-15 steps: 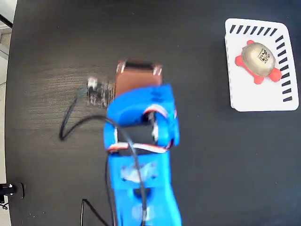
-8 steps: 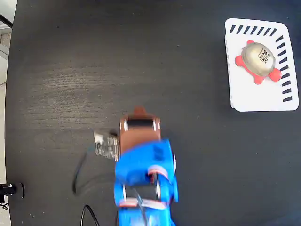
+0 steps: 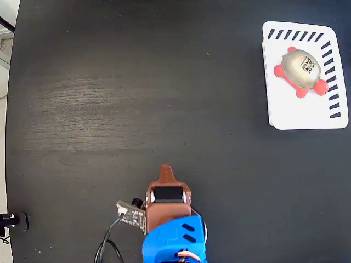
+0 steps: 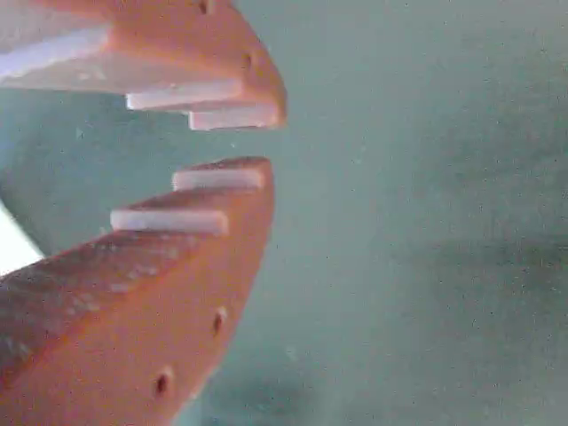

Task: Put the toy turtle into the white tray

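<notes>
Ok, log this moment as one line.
toy turtle: inside white tray | gripper: slightly open, empty, far from tray at bottom edge | placement looks done

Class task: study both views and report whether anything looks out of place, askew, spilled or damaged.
Nothing stands out. The golden-shelled toy turtle with red flippers sits upright inside the slotted white plastic tray, the black table shows no spills, and the orange tool holds nothing, its tips slightly apart.

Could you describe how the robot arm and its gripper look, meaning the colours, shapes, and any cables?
The arm has a bright blue plastic body with slanted dark slots. The gripper is orange-brown, ending in a pointed tip, and its fingers carry pale stepped pads and small holes. A small circuit board sits beside it, with black cables trailing away.
</notes>
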Controlling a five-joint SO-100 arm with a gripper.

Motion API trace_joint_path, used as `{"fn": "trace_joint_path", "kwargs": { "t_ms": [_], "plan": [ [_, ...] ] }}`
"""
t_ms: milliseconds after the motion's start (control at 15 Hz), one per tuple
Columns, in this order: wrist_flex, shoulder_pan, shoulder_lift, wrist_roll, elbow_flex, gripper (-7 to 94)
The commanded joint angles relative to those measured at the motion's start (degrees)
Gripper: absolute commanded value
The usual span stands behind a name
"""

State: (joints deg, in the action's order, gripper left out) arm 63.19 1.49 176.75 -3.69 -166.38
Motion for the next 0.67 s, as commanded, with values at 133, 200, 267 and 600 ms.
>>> {"fn": "trace_joint_path", "kwargs": {
  "t_ms": [133,200,267,600],
  "plan": [
    [8.44,1.85,9.67,-3.96,-1.14,0],
    [9.14,2.11,9.67,-4.13,-1.05,0],
    [9.14,2.46,9.67,-3.69,-1.05,0],
    [9.23,2.72,9.67,-2.9,-1.05,3]
  ]
}}
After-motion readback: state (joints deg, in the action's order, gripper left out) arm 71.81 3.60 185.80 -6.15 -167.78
